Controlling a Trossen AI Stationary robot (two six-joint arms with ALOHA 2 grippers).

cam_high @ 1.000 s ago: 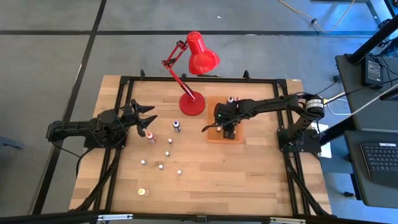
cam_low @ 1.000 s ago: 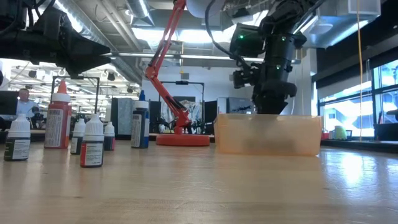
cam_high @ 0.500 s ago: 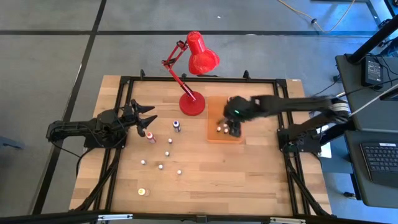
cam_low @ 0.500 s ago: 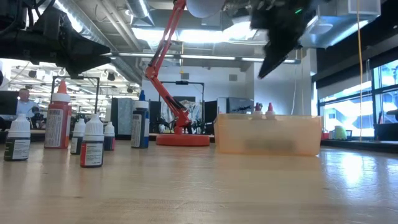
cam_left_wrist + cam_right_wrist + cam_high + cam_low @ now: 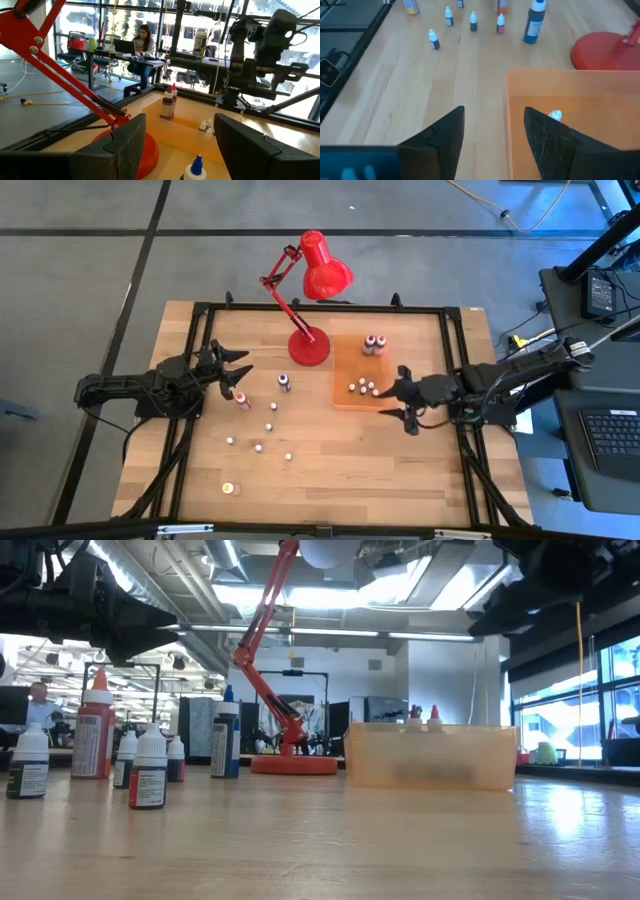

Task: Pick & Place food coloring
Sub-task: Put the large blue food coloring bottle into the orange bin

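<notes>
The food coloring is split in two groups. Several tiny white-capped bottles [image 5: 268, 426] stand on the wood left of centre, along with a red bottle [image 5: 243, 400], a blue one [image 5: 284, 382] and a yellow one [image 5: 228, 489]. Two taller bottles [image 5: 372, 343] and some small ones [image 5: 360, 388] stand in the orange tray [image 5: 345, 370]. My right gripper [image 5: 392, 402] hangs open above the tray's near right corner [image 5: 492, 135]. My left gripper [image 5: 243, 364] waits open at the left, beside the red bottle [image 5: 177, 150].
The red desk lamp's base [image 5: 309, 347] stands just left of the tray, and its arm and shade reach past the far edge. A black frame [image 5: 320, 307] rims the table. Bare wood lies in the near half. A person [image 5: 142, 45] sits in the room beyond.
My right gripper has risen out of the orange tray and drawn back toward the table's right and near edges. The small white-capped bottles that it covered now show standing in the tray.
</notes>
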